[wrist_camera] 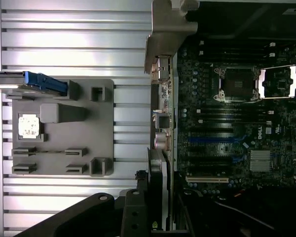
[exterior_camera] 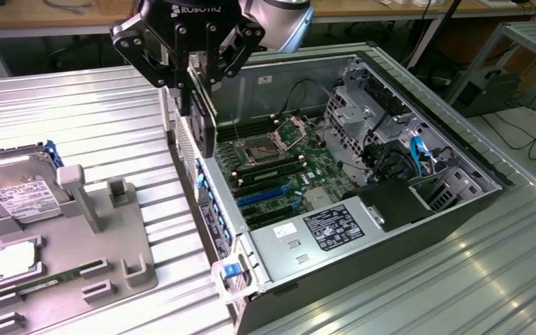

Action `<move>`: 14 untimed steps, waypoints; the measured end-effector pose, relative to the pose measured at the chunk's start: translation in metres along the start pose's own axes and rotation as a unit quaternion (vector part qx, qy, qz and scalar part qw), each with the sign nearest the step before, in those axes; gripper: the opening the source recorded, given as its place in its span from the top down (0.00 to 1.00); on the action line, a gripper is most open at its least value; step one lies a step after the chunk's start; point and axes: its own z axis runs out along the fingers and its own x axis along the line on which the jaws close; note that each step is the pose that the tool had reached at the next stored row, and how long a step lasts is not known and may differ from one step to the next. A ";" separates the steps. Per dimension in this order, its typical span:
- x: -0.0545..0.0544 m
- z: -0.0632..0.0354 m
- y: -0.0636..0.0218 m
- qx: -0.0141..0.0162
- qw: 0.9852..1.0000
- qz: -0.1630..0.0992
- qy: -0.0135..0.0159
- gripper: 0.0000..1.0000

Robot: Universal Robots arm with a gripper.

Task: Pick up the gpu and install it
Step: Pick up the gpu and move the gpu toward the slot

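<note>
A silver hard drive (exterior_camera: pixel 17 197) with a white label sits at the far left of a grey holder tray (exterior_camera: pixel 95 269) on the ribbed metal table (exterior_camera: pixel 100 105). A square processor chip (exterior_camera: pixel 15 259) and a narrow green memory stick (exterior_camera: pixel 35 286) lie in the tray's nearer slots. To the right, the black gripper (exterior_camera: pixel 196 87) hangs over the far left corner of the open computer case (exterior_camera: pixel 454 209), its fingers closed narrowly on the top edge of the gpu (exterior_camera: pixel 200 125). The dark card hangs upright, just along the case's left wall and above the motherboard (exterior_camera: pixel 296 167); whether it touches the wall cannot be told. Further right inside the case lie the open processor socket (exterior_camera: pixel 260 148), the blue expansion slots (exterior_camera: pixel 263 195) and a tangle of black and blue cables (exterior_camera: pixel 407 157).
</note>
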 end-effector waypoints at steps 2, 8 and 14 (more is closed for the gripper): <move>-0.005 0.0000 -0.0001 0.000 1.000 0.000 0.000 0.72; -0.016 0.0001 -0.0002 0.000 1.000 0.000 0.000 0.72; -0.026 0.0001 -0.0003 0.000 1.000 0.000 0.000 0.72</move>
